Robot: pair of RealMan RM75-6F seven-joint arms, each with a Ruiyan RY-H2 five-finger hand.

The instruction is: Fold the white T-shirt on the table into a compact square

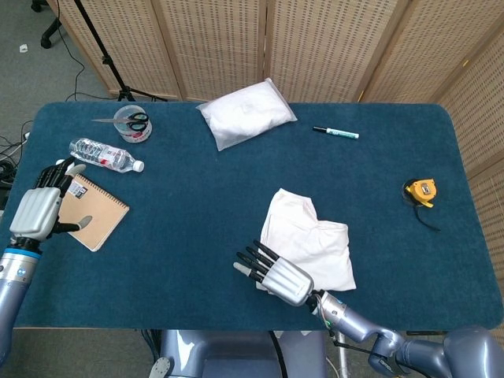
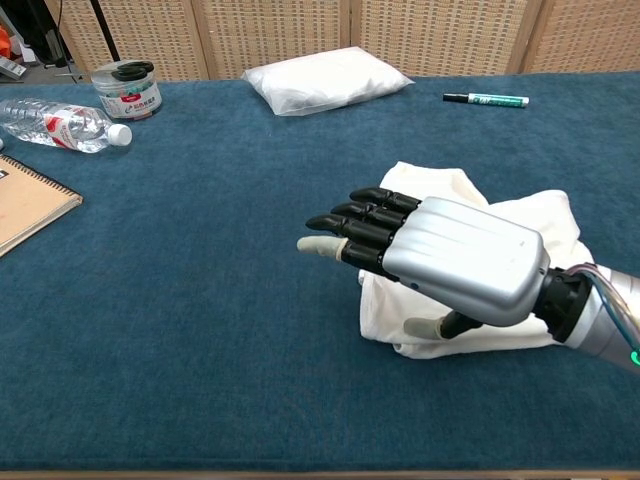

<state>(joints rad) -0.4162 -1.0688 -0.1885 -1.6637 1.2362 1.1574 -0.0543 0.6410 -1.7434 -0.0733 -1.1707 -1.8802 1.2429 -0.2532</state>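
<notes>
The white T-shirt (image 1: 309,236) lies loosely folded and fairly flat on the blue table (image 1: 197,205), right of centre near the front edge; in the chest view the T-shirt (image 2: 440,183) shows behind my right hand. My right hand (image 1: 274,275) hovers at the shirt's near-left corner, fingers stretched out flat toward the left, holding nothing. The chest view shows that right hand (image 2: 440,262) above the cloth, its thumb low by the shirt's front fold. My left hand (image 1: 37,209) stays far left, fingers apart, at the edge of a notebook (image 1: 96,211).
A water bottle (image 1: 102,154), a plastic jar with scissors on it (image 1: 132,123), a white plastic bag (image 1: 246,114) and a green marker (image 1: 335,132) lie along the back. A yellow tape measure (image 1: 420,191) sits at the right.
</notes>
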